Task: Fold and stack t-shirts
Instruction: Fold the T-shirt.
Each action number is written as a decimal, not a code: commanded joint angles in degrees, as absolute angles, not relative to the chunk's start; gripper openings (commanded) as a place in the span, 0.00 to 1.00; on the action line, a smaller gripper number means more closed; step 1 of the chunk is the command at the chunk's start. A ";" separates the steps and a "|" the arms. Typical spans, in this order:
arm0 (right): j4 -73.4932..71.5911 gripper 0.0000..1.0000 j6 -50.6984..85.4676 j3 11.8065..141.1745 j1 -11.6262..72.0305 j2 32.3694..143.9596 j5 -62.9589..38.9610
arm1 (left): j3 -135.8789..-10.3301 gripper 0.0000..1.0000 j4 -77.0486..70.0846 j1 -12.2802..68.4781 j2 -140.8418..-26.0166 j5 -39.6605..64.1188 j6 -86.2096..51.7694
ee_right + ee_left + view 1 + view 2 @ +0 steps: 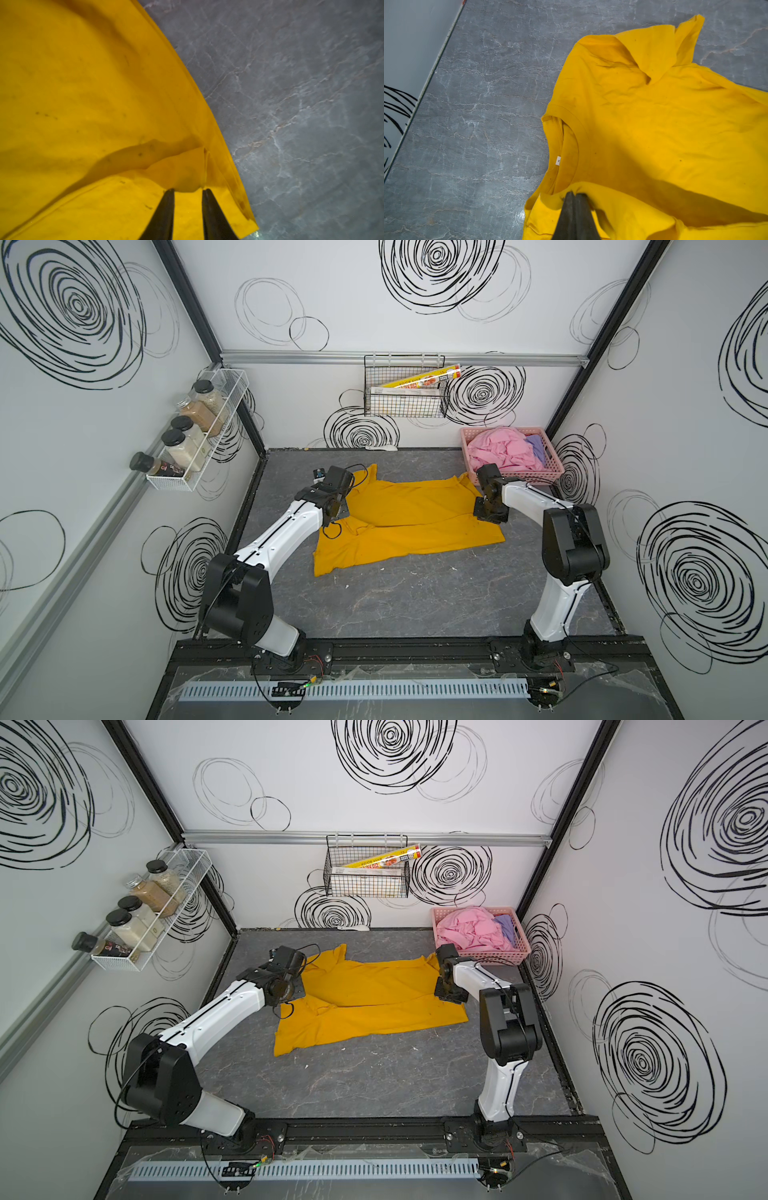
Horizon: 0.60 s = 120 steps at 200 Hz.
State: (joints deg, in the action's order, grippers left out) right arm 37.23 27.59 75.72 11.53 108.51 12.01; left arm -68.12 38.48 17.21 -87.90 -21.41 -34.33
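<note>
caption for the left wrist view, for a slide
Left gripper pinching the mustard-yellow t-shirt beside its collar, on the grey marbled table.

I can read very little from here. The white neck tag (558, 161) inside the collar of the mustard-yellow t-shirt (654, 135) shows what looks like an "M". The yellow box (424, 378) in the black wire basket (405, 408) seems to carry "15" near its end. Its red lettering is too small to read.
</note>
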 commanded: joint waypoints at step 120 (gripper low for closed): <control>36.04 0.25 25.14 70.42 11.41 97.85 7.69 | -81.40 0.00 38.86 13.96 -107.49 -27.44 -36.35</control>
